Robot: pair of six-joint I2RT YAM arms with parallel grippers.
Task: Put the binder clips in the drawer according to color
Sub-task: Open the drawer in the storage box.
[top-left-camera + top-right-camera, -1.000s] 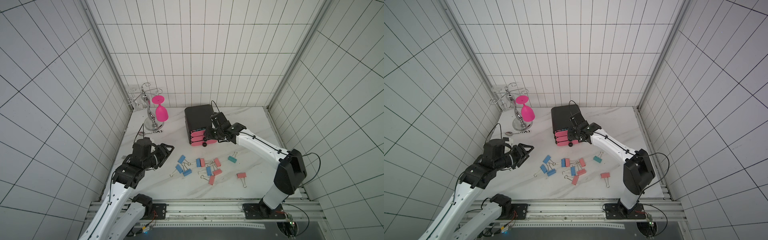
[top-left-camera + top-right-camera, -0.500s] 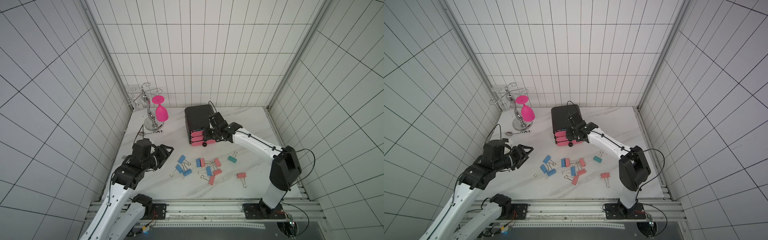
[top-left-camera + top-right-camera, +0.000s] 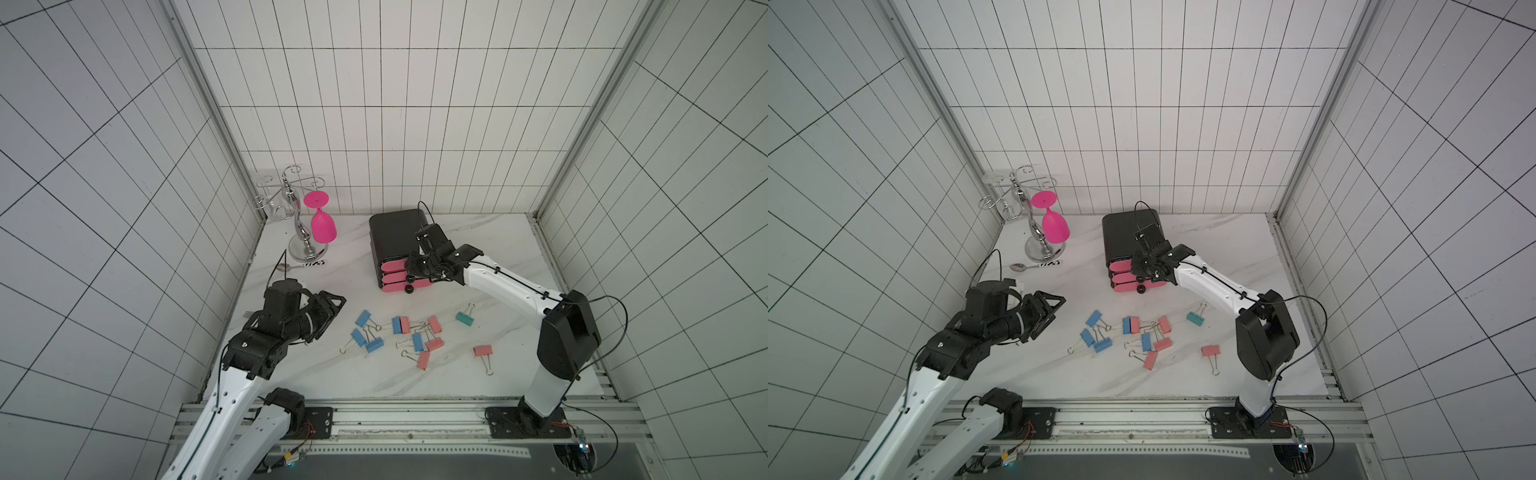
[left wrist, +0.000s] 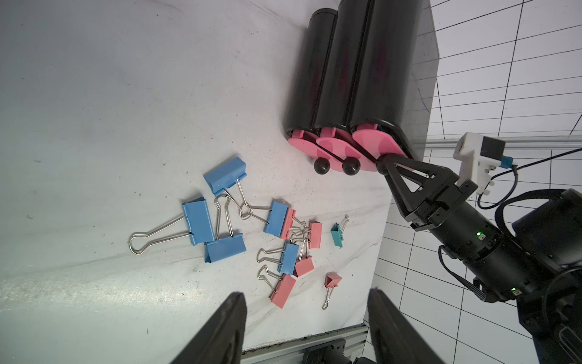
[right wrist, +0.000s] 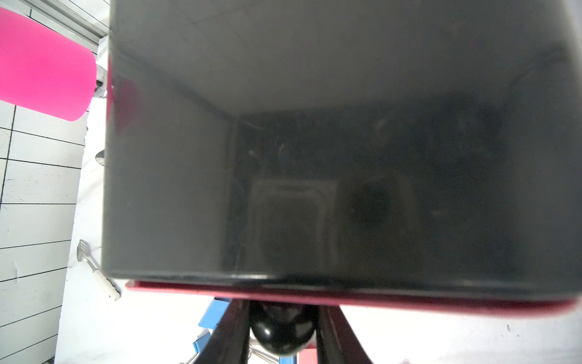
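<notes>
The left gripper (image 3: 333, 309) hovers above the marble tabletop (image 3: 490, 249), its jaws apart and empty. Just right of it, blue, salmon-pink and one teal binder clips (image 3: 401, 325) lie scattered on the table, in front of the black drawer chest (image 3: 395, 232) with its three pink fronts. Farther right, the right gripper (image 3: 415, 268) has its jaws clamped on the top drawer's black knob (image 5: 282, 334).

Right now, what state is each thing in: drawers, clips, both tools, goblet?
Drawers, all three look pushed in.
Right tool, closed around the top knob.
Left tool, open, empty, above the table.
Binder clips, loose on the table, none held.
Goblet, hanging upside down on the rack.
</notes>
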